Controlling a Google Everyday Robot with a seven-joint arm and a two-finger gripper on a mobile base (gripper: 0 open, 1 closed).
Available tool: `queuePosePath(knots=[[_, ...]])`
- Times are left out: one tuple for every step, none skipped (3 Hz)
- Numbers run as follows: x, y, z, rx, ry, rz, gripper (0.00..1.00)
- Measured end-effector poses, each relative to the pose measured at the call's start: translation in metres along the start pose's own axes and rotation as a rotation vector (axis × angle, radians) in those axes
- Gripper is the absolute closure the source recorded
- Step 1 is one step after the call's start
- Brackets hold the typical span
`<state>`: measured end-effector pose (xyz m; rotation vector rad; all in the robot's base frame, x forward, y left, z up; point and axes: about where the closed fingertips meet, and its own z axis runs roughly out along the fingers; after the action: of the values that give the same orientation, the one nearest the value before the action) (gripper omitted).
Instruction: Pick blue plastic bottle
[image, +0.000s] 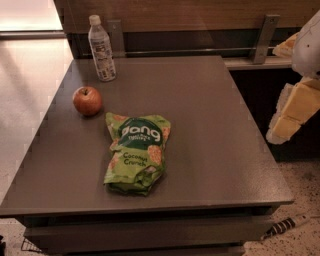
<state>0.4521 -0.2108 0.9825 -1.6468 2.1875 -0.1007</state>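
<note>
The blue plastic bottle (102, 50) is a small clear bottle with a white cap and a white printed label. It stands upright at the far left corner of the dark table (210, 115). My gripper (292, 112) shows as pale yellow and white parts at the right edge of the view, beyond the table's right side and far from the bottle. It holds nothing that I can see.
A red apple (87, 101) sits in front of the bottle near the left edge. A green snack bag (136, 152) lies in the middle front. A wooden wall with a metal rail (200, 50) runs behind the table. A striped cable (282, 227) lies on the floor at the front right.
</note>
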Motion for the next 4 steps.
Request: queuePosePath(knots=[[-0.020,-0.017,0.028,0.019,-0.160,0.112,0.00],[-0.056,-0.025,0.055,0.007,-0.377,0.203,0.00],[-0.119,-0.065,0.060,0.068,-0.657,0.249,0.00],[-0.156,-0.101,0.054,0.156,-0.814,0.280,0.00]])
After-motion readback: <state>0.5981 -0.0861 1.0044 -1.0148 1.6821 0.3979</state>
